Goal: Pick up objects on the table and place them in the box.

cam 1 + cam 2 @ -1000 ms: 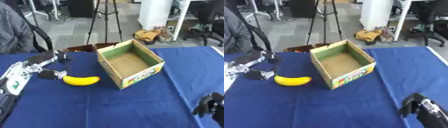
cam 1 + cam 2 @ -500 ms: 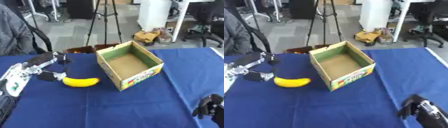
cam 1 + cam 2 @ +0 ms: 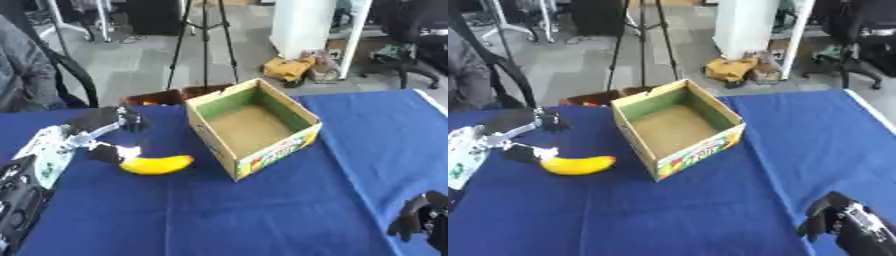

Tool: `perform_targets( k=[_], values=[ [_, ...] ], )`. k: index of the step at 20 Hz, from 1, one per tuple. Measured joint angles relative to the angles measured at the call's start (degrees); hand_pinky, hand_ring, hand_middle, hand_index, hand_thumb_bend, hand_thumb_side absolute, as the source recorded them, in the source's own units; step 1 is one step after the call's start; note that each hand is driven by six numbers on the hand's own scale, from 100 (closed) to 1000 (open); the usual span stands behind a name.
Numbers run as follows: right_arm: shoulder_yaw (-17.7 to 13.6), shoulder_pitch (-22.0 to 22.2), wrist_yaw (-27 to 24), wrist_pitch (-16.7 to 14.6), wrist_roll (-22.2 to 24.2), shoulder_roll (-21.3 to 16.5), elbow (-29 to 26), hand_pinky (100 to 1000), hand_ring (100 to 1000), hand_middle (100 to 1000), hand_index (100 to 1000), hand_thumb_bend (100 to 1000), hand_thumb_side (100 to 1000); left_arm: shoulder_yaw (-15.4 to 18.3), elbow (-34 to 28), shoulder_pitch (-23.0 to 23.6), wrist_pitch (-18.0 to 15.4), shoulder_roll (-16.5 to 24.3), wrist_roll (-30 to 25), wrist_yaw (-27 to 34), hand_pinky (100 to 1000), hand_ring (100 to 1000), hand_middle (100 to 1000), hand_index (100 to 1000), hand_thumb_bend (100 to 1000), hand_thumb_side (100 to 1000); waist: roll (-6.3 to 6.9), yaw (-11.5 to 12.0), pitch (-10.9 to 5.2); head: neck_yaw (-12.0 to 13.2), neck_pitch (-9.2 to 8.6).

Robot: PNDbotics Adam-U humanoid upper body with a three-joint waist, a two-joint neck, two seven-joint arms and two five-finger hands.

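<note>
A yellow banana [image 3: 157,164] lies on the blue tablecloth, left of an open cardboard box [image 3: 251,126] that is empty inside. My left hand [image 3: 98,134] hovers at the banana's left end, fingers spread above it and the thumb low beside the stem, open and not closed round the fruit. At the lower right corner my right hand [image 3: 836,227] hovers idle above the table, its fingers curled and holding nothing.
The blue table [image 3: 262,210] stretches wide in front of the box. Behind its far edge are a tripod [image 3: 203,40], a brown box on the floor [image 3: 157,96], office chairs and a seated person at the far left.
The left hand has stayed by the banana's left end with little movement. The banana and box have not moved. The right hand remains at the lower right.
</note>
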Motion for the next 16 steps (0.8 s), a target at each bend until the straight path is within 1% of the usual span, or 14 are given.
perform_targets(
  k=[6, 8, 16],
  values=[
    [0.2, -0.4, 0.2, 0.1, 0.2, 0.1, 0.0, 514, 382, 328, 566, 100, 795, 0.2, 2.1, -0.4, -0.3, 0.0, 2.8, -3.1, 576, 574, 589, 803, 100, 494, 0.31, -1.0, 0.58, 0.7, -0.01],
    [0.2, -0.5, 0.2, 0.2, 0.2, 0.3, 0.0, 514, 382, 328, 566, 100, 795, 0.2, 2.3, -0.4, -0.5, 0.0, 3.1, -3.8, 576, 574, 567, 802, 100, 494, 0.44, -1.2, 0.67, 0.7, -0.01],
    [0.2, -0.7, 0.2, 0.2, 0.2, 0.4, 0.0, 514, 382, 328, 566, 100, 796, 0.2, 2.4, -0.4, -1.5, 0.0, 3.3, -6.5, 583, 559, 573, 802, 100, 540, 0.54, -1.2, 0.84, 0.7, 0.01]
  ],
)
